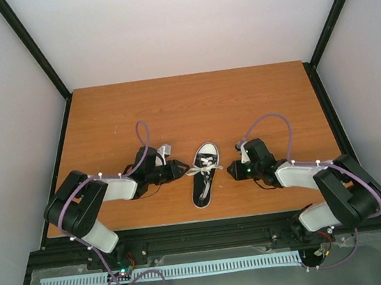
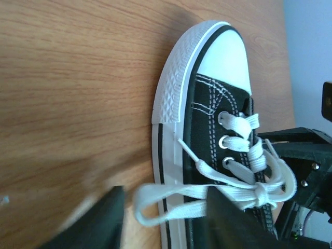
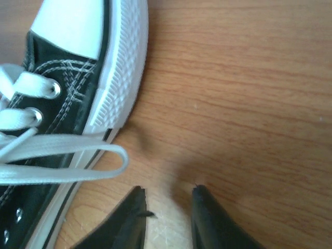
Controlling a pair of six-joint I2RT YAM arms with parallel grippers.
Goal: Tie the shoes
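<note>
The black sneaker (image 1: 205, 173) with white toe cap and white laces lies on the table between my two grippers, toe pointing away. Its laces form a bow with a knot (image 2: 262, 194) over the tongue. My left gripper (image 1: 180, 168) is open at the shoe's left side; in the left wrist view the bow's left loop (image 2: 150, 203) lies on the sole edge and table between the spread fingers (image 2: 98, 225). My right gripper (image 1: 233, 170) is open and empty just right of the shoe. In the right wrist view the right loop (image 3: 98, 155) lies left of and beyond its fingertips (image 3: 132, 215).
The shoe rests on a wooden table (image 1: 193, 107) with black frame rails at its sides and white walls around. My right arm's dark gripper body (image 2: 306, 171) shows beyond the shoe in the left wrist view.
</note>
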